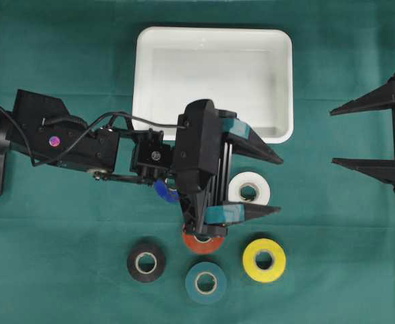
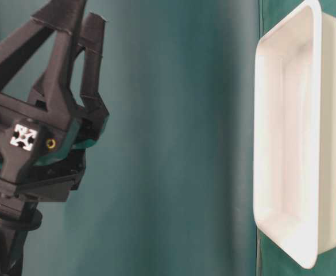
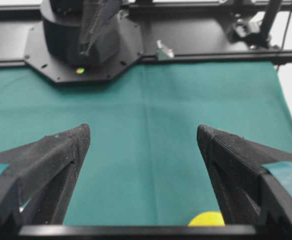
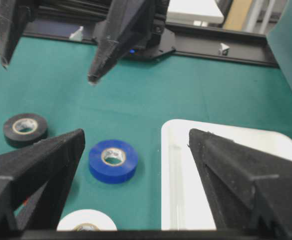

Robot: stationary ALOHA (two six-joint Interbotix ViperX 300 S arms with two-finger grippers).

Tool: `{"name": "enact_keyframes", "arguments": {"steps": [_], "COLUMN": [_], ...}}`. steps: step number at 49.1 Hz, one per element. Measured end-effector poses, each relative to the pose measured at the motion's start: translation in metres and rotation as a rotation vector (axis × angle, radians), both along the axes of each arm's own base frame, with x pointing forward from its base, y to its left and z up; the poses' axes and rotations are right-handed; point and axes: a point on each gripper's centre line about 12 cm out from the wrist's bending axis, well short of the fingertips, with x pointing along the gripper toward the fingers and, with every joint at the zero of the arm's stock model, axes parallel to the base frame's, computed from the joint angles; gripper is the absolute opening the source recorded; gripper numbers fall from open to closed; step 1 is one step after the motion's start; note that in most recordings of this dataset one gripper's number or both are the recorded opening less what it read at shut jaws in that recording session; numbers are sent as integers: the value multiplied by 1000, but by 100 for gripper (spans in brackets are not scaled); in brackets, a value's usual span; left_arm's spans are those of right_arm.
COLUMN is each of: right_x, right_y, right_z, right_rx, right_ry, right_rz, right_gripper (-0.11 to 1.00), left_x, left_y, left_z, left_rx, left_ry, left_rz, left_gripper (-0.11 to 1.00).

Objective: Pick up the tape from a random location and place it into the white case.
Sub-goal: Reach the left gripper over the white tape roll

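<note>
Overhead exterior view: a green cloth (image 1: 62,54) is covering the whole table, and everything else is sitting on it.
White case (image 1: 214,81): it is lying at the top middle of the cloth, long side across the view, and nothing is showing inside it; the table-level view is catching it (image 2: 294,138) along the right edge.
Left arm: it is reaching in from the left edge across the middle, hanging over the rolls just below the case.
Left gripper (image 1: 278,185): its jaws are standing wide apart with nothing between them; one finger is pointing toward the case's lower right corner, the other is lying just below the white roll. Its own camera is showing the fingers (image 3: 56,165) spread over bare cloth.
Right gripper (image 1: 332,135): it is waiting at the right edge, well apart from the rolls, jaws spread wide and gripping nothing.
Yellow tape (image 1: 264,260): it is lying flat at the lower right of the group, in the clear.
White tape (image 1: 250,189): it is lying flat just below the case, between the left fingers as seen from above.
Teal tape (image 1: 206,283): it is lying lowest in the group.
Black tape (image 1: 146,262): it is lying at the lower left of the group.
Red tape (image 1: 204,243): it is half hiding under the left gripper.
Blue tape (image 1: 165,192): only a sliver is peeking from under the left wrist; the right wrist view is showing it (image 4: 113,160) whole, beside the case.
</note>
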Motion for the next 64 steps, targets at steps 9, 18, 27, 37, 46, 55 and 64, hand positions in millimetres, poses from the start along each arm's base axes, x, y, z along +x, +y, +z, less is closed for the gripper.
{"name": "enact_keyframes", "arguments": {"steps": [9, 18, 27, 37, 46, 55, 64], "right_x": [0, 1, 2, 2, 3, 4, 4], "right_y": [0, 0, 0, 0, 0, 0, 0], "right_z": [0, -1, -2, -3, -4, -6, -6], "right_rx": [0, 0, -1, -1, 0, -1, -1], "right_ry": [2, 5, 12, 14, 21, 28, 29], "right_rz": [0, 0, -1, 0, 0, 0, 0], "right_gripper": [91, 91, 91, 91, 91, 91, 91], "left_x": [2, 11, 23, 30, 35, 35, 35], "left_y": [5, 3, 2, 2, 1, 1, 1], "left_z": [-5, -12, -18, -17, -14, -14, -14], "left_rx": [0, 19, 41, 56, 66, 66, 66], "left_ry": [100, 280, 472, 614, 650, 652, 652], "left_rz": [13, 10, 7, 7, 6, 6, 6], "left_gripper": [99, 99, 99, 99, 99, 99, 99]}}
